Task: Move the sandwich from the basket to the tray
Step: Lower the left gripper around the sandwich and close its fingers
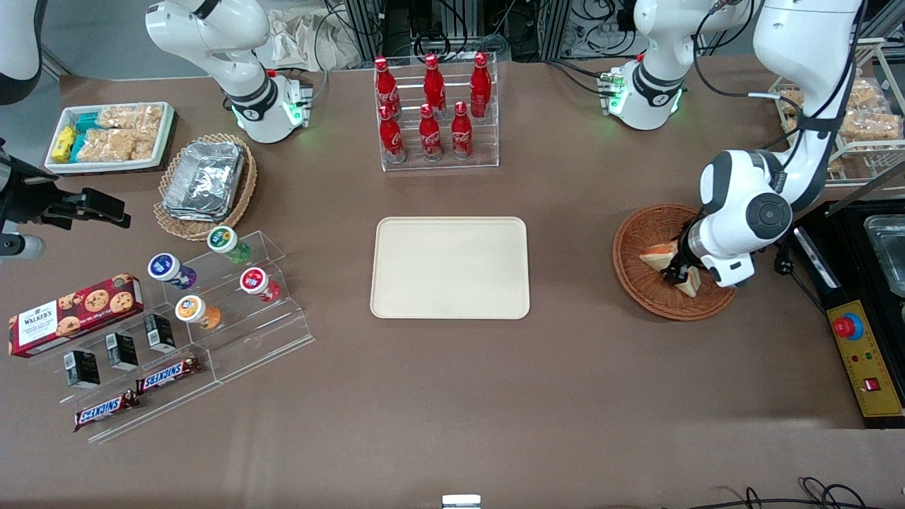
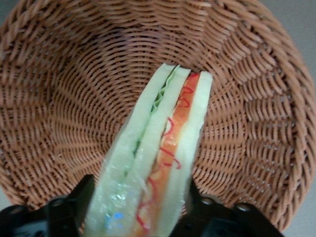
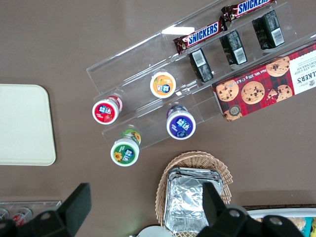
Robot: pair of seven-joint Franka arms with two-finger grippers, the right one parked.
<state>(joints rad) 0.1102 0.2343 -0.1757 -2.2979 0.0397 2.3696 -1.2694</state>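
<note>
Pincer closing on a sandwich over the basket

The pincer (image 2: 143,207) is closing on the sandwich (image 2: 158,158) at its two bread faces, filling edge showing, within the basket (image 1: 647,233). The tray (image 1: 450,267) sits well apart from the basket, mid-worktop (image 1: 452,396).

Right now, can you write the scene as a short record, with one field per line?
gripper: in the basket, at, fingers closing on the sandwich
sandwich: one wedge between the fingers, above the basket's woven bottom
tray: cream, nothing on it, at the middle of the table
task state: sandwich not yet gripped, not yet on the tray
bottle rack: six red bottles, farther from the front camera than the tray
</note>
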